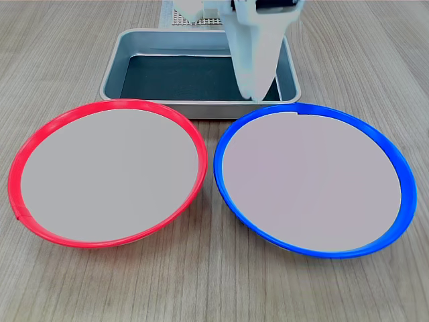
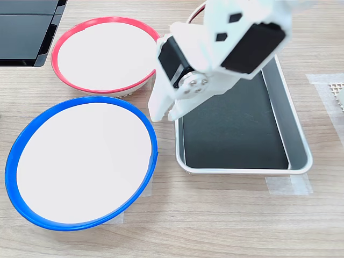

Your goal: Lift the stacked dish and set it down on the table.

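Note:
The stacked dish [image 1: 315,181] [image 2: 80,161], a shallow bowl with a bright blue rim, rests flat on the table [image 1: 214,288] [image 2: 215,226]. It lies at the first exterior view's right and the second exterior view's lower left, with nothing under or in it. My white gripper [image 1: 255,96] [image 2: 165,114] hangs just beyond the dish's far rim, over the near edge of the grey tray [image 1: 201,107] [image 2: 242,169]. Its fingers are together and hold nothing. It touches neither dish nor tray as far as I can see.
A same-sized red-rimmed bowl [image 1: 107,171] [image 2: 105,54] sits beside the blue one, almost touching it. Pale tape strips [image 2: 287,185] lie by the tray. A black panel [image 2: 24,32] fills the second exterior view's top left corner. My arm's base [image 1: 194,17] stands behind the tray.

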### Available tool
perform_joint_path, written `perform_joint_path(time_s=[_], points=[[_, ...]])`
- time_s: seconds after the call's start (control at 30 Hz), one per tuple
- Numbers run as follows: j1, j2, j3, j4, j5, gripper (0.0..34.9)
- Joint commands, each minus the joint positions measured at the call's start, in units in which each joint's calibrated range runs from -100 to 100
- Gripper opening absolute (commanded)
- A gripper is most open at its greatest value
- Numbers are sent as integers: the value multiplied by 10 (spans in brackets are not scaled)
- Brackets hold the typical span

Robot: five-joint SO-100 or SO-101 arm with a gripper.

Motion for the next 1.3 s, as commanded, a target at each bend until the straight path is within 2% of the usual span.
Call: perform_joint_path(time_s=[0.0,0.03,0.07,0.1,0.27,0.37,0.53,0.63,0.77,0.97,1.0,1.03,1.27], points=[[23,-103,17,42,6,31],[27,-117,21,47,5,2],[37,-147,30,50,3,2],[74,-256,93,-3,-13,2],[116,-464,295,-130,-42,1],[136,-687,520,-192,-82,0],[152,-828,639,-135,-97,0],[152,-878,658,-55,-97,0],[145,-886,658,16,-105,0],[144,-886,658,17,-105,2],[144,-886,658,17,-105,17],[144,-886,658,17,-105,3],[144,-886,658,17,-105,3]])
